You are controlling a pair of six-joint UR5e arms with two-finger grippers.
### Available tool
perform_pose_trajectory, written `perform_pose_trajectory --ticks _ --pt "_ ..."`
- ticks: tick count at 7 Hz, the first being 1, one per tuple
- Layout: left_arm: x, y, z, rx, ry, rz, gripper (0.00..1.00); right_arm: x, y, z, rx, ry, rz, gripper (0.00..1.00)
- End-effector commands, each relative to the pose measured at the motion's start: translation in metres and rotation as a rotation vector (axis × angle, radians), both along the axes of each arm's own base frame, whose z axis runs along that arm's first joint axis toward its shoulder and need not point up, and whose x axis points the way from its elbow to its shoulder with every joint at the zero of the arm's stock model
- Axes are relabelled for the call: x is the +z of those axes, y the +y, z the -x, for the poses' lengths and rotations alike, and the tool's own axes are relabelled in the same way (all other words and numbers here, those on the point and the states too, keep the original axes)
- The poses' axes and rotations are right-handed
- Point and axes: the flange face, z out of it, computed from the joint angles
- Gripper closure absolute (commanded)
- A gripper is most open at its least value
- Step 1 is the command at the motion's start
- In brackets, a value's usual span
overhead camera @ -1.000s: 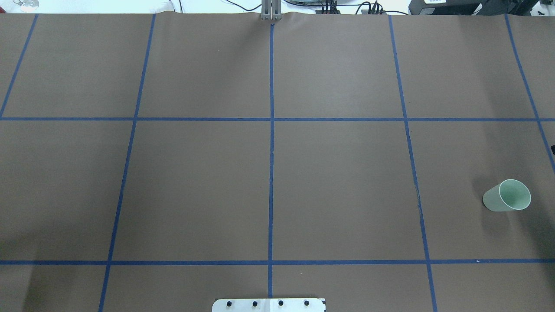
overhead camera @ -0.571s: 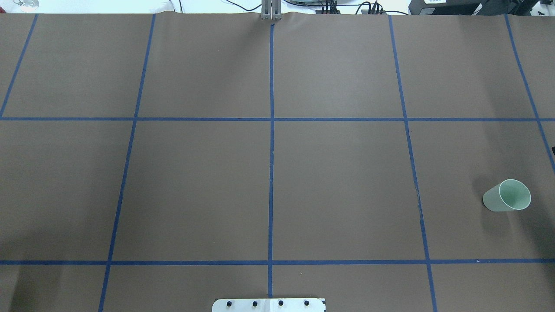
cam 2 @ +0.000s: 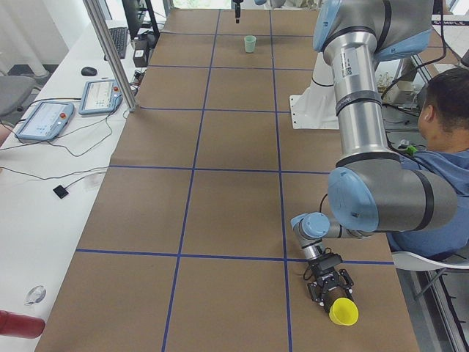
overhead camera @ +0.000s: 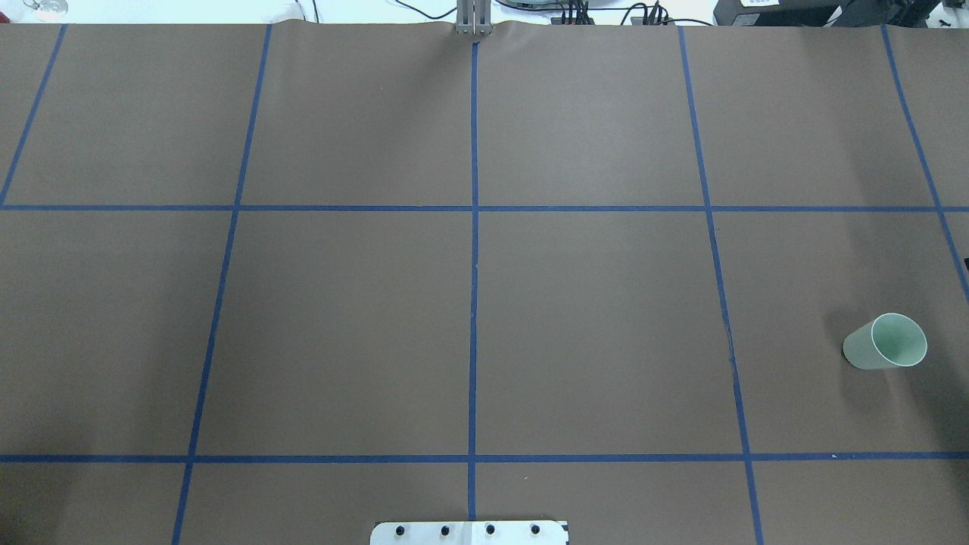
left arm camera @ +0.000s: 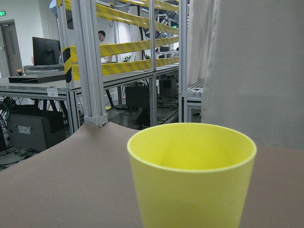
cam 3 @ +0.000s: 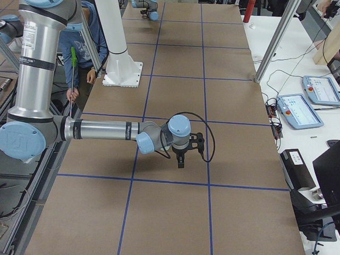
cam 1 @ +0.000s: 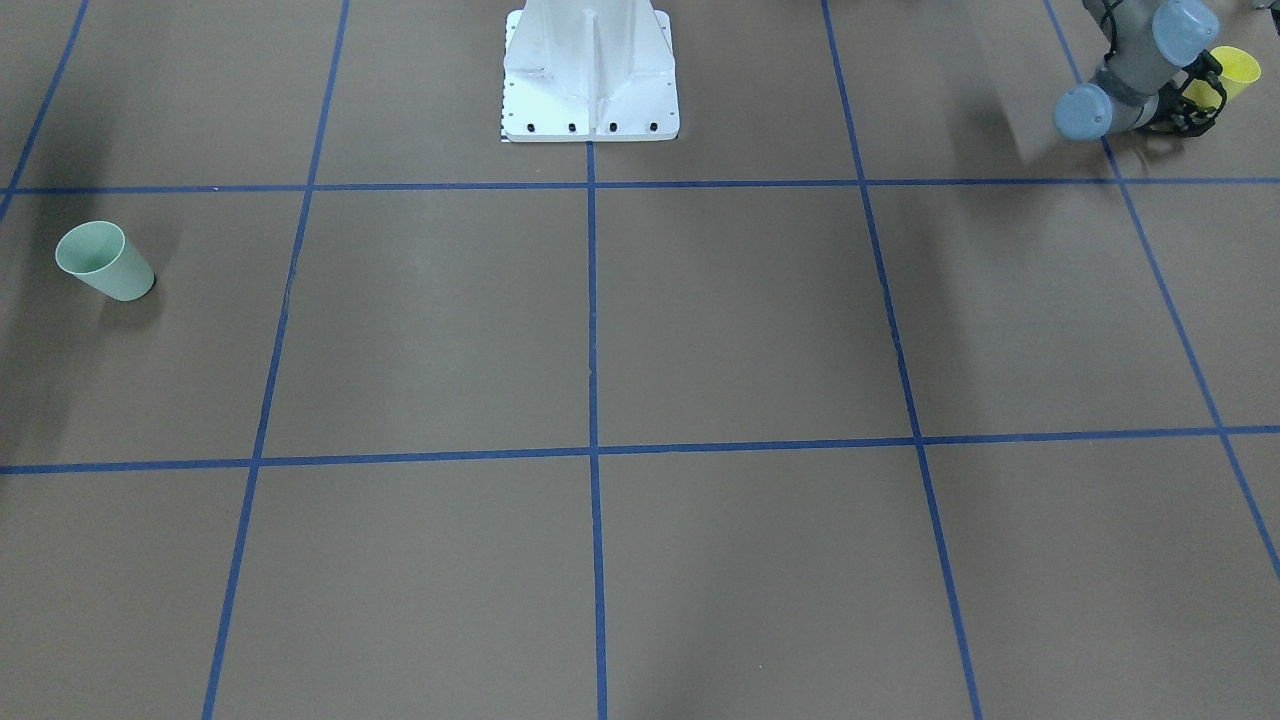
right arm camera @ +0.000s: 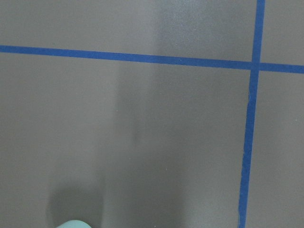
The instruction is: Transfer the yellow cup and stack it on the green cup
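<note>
The stacking has hardly begun, as I judge it. The small bright yellow plastic cup (left arm camera: 192, 175) stands on the brown paper-covered bench (overhead camera: 590, 318) at the end on my left, near my base. The small pale mint-green plastic cup (overhead camera: 886, 342) stands at the opposite end, on my right, so the two are well apart.

My left claw (cam 2: 335, 297) lies low and level, right at the yellow cup. In the front-facing view some yellow shows through its black linkage. I cannot tell whether the claw is clamped on the cup or only around it, because the left wrist camera shows the cup and no fingers.

My right claw (cam 3: 180, 159) hangs pointing down, just beside the green cup. Its fingers are apart.

Left to do: secure the grip, lift, carry the cup across, probably hand it to my right arm, then set it on the green cup.

The yellow cup's long axis looks vertical, with the wider rim up and the mouth open to the ceiling. I take its narrow base to be on the bench. The green cup seems to stand the same way, mouth up, ready to receive the other.
</note>
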Motion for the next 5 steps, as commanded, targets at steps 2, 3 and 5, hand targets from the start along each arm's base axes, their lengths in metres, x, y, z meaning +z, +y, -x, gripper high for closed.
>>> perform_pose_trajectory --ticks 2,3,5 --pt "0.010 0.006 0.034 0.013 -0.037 0.003 0.02 0.007 0.009 -0.002 -0.001 0.001 0.016 0.00" --pt "0.009 0.007 0.034 0.013 -0.028 -0.001 0.02 0.006 0.009 -0.002 -0.002 -0.001 0.015 0.00" --pt "0.008 0.009 0.029 0.007 -0.018 -0.014 0.31 0.006 0.009 -0.002 -0.003 -0.004 0.016 0.00"
